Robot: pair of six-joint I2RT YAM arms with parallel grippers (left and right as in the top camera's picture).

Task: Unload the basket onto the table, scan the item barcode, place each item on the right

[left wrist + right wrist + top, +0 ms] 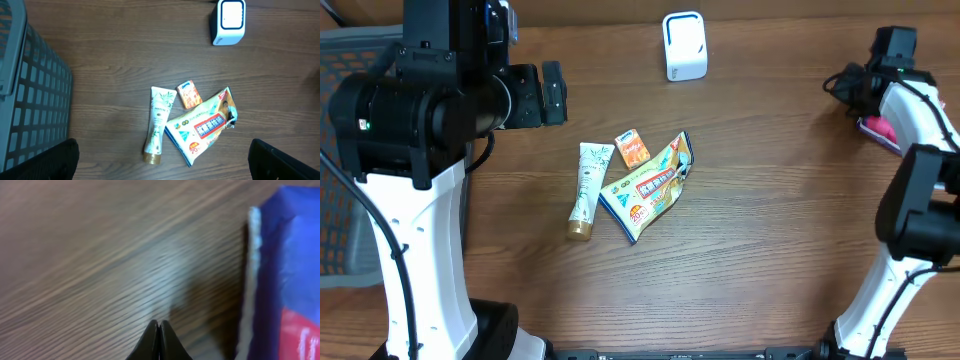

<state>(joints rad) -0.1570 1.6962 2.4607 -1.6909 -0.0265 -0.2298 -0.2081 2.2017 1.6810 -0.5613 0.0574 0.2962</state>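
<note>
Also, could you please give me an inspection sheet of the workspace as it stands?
Surface: wooden table, no spills seen.
Job's things: white scanner at the far edge; tube, small orange box and snack pouch clustered mid-table.
Clutter: blue and red packet beside the right gripper.
Grippers: left gripper open, empty; right gripper shut, holding nothing.
Cables: black cables at the right arm.
Surroundings: grey basket to the left.
</note>
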